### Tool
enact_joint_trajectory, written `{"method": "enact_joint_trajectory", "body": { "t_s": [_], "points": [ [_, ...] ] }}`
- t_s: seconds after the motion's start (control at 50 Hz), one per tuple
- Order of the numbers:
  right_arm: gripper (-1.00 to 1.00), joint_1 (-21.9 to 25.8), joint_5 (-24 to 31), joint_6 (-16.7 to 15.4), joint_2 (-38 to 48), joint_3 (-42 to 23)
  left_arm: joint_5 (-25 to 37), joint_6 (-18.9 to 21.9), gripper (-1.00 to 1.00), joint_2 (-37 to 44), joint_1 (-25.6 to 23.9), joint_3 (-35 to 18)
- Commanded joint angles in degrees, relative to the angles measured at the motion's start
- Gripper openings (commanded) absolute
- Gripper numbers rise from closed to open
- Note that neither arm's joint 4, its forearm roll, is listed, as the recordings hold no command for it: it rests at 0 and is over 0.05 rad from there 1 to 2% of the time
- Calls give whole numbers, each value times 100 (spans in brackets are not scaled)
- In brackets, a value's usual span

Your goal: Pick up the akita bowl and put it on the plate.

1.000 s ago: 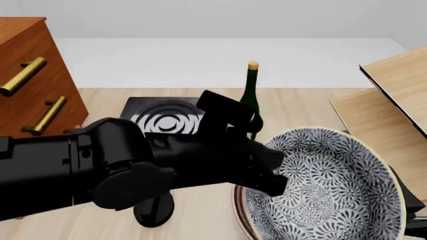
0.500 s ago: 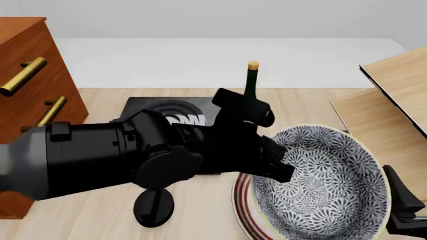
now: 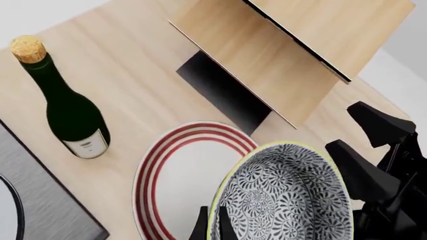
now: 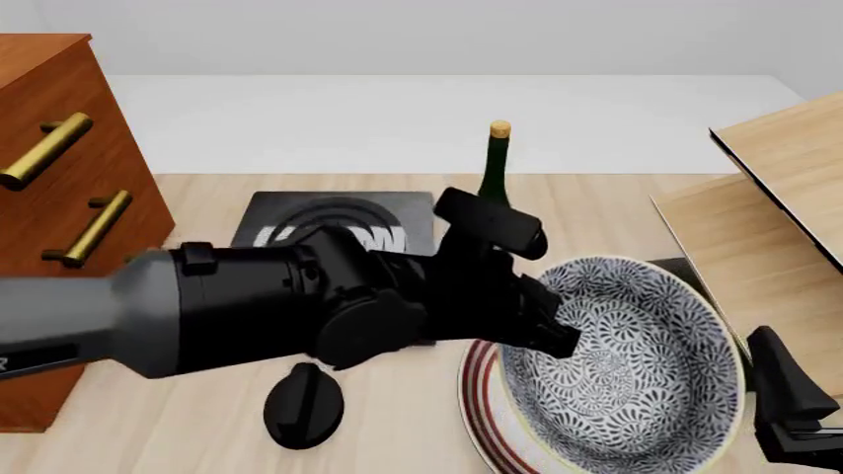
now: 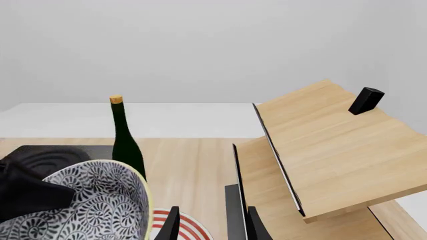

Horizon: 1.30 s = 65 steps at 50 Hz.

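Fingers [image 3: 221, 227] of my left gripper [image 3: 211, 226] pinch the akita bowl [image 4: 617, 360] by its rim, tipped over the plate [image 3: 179, 172]. If I drop it crooked, it could slide off.

The bowl [image 4: 619, 365] sits tilted over the plate [image 4: 477, 400], right of the stove [image 4: 336, 225]. The bottle [image 4: 496, 178] stands behind them; the drawer cabinet [image 4: 59, 188] stands far left.

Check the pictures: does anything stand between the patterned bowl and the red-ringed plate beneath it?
Nothing visible does. The black-and-white swirl-patterned bowl, gripped at its rim by the left pincer, hangs tilted directly over the white red-ringed plate. The green corked bottle stands behind, off the path.
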Motion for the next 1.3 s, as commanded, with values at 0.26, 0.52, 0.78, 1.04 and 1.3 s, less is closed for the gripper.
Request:
{"method": "enact_joint_trajectory", "body": {
  "t_s": [0.26, 0.52, 0.78, 1.04, 1.3],
  "points": [
    [100, -1, 0, 1, 1, 0, -327, 47, -100, 377, -24, 115],
    [100, -2, 0, 1, 2, 0, -487, 3, -100, 535, -30, 185],
    [100, -1, 0, 2, 0, 0, -591, -28, -100, 661, -25, 209],
    [100, -1, 0, -1, 0, 0, -710, -27, -100, 856, -21, 167],
    [100, 1, 0, 1, 2, 0, -885, -95, -100, 1024, -11, 203]
  ]
}}
